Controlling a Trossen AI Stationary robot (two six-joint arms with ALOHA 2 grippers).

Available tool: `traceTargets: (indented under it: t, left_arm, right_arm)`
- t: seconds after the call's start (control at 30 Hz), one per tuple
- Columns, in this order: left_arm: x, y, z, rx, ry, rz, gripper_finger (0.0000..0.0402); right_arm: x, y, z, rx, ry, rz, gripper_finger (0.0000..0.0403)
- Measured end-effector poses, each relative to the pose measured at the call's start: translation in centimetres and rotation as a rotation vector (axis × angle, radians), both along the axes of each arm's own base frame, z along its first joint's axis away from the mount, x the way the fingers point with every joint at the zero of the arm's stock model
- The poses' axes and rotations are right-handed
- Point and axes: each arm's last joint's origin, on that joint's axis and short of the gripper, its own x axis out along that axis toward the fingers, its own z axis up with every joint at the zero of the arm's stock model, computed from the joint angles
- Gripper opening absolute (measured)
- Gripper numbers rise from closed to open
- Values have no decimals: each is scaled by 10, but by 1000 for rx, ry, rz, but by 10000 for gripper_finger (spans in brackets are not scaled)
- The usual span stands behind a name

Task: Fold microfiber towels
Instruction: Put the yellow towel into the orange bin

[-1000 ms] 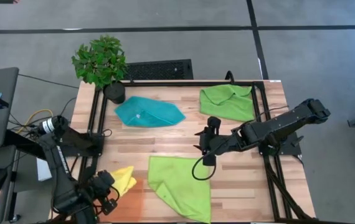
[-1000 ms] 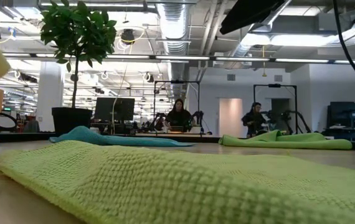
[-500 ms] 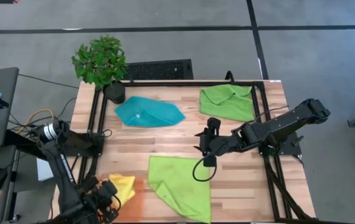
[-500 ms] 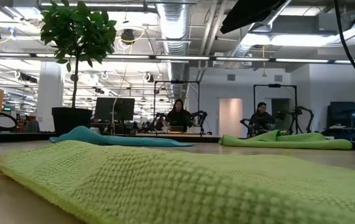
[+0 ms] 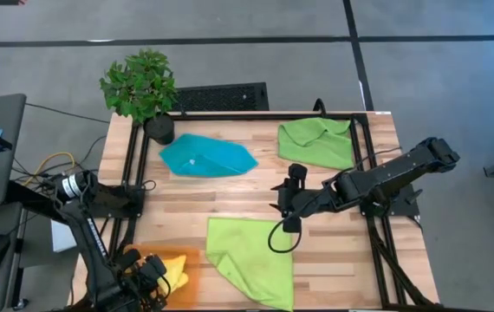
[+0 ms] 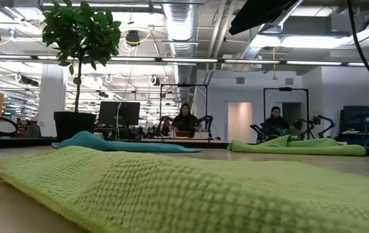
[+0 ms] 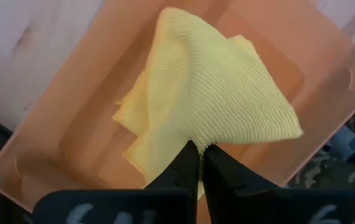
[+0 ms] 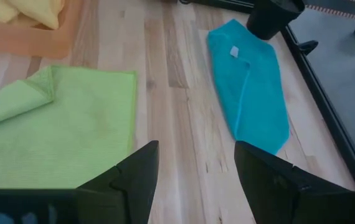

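My left gripper [image 5: 147, 271] is at the table's near left corner, over the flat orange tray [image 7: 65, 106], shut on the yellow towel [image 7: 215, 93], which lies bunched in folds. My right gripper [image 5: 280, 198] hovers open and empty over bare wood at mid-table. A lime green towel [image 5: 251, 256] lies spread flat near the front edge, with one corner turned over [image 8: 22, 93]. The teal towel [image 5: 205, 156] lies crumpled at the far left. A second lime green towel [image 5: 316, 143] lies rumpled at the far right. My left gripper pinches a bunched fold of the yellow towel [image 7: 203, 138] between its two fingertips, several layers together. The fingers come from above, pointing down. The towel spreads out below them over the tray; whether its lower folds rest on the tray floor I cannot tell.
A potted plant [image 5: 140, 87] stands at the far left corner beside the teal towel. A black frame rail [image 5: 130, 165] runs along the table's left side and another along the right [image 5: 364, 165]. Bare wood [image 5: 230, 195] lies between the teal and near lime towels.
My left gripper has carried the yellow towel toward the table's near left corner, from over the tray's far edge to lower over its middle. The towel has left the low view. My right gripper has kept still.
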Motion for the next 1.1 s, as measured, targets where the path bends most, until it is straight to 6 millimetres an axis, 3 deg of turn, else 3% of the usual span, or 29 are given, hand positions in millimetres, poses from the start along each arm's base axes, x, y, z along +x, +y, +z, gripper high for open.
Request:
traceTargets:
  t: [0.5, 0.9, 1.1]
  left_arm:
    - [5, -7, 1, -49, -74, -37, 12]
    - [6, -7, 1, -51, -81, -46, 120]
    - [6, -5, 0, -10, -102, -104, 143]
  right_arm:
    - [0, 0, 0, 1, 0, 0, 234]
    - [0, 0, 0, 1, 0, 0, 234]
    - [0, 0, 0, 1, 0, -1, 234]
